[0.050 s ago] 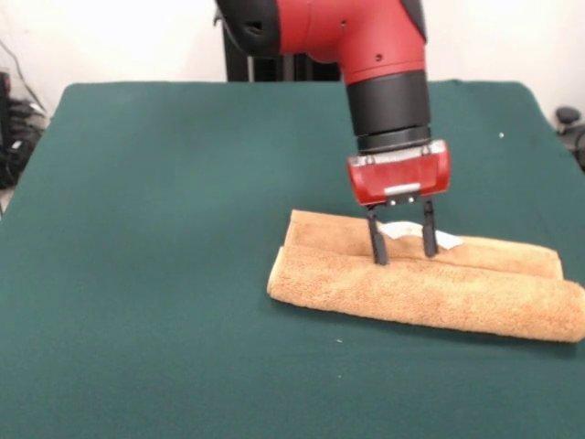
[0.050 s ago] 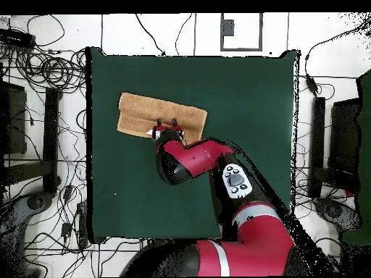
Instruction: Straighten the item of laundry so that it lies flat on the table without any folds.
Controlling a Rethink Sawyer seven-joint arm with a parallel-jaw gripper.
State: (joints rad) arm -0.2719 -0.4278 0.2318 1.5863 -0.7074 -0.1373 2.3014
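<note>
Laundry first, then: but biggest of all is the large rectangular table in dark green felt-like cloth (image 1: 164,274), and on it, toward four o'clock in the front view, lies the orange-tan terry-cloth towel (image 1: 430,297), folded into a long thick bundle with a rounded fold along its near edge and a second layer showing behind. In the overhead view the towel (image 2: 145,112) sits toward ten o'clock on the table (image 2: 246,145). Down over it comes the red and black arm (image 1: 366,46), and its gripper (image 1: 402,245) stands with its two dark fingers (image 1: 377,240) set apart almost fully open, holding nothing, tips down at the trough between the layers. Just between those fingers peeks the small white tag (image 1: 398,230).

Judging from this, the step in hand is taking hold of an upper layer to open the fold. To do it well, pinch only the top layer near its free edge, not the whole bundle, lift a little, then draw it away across the fold line toward open table so that it peels flat rather than drags.
</note>
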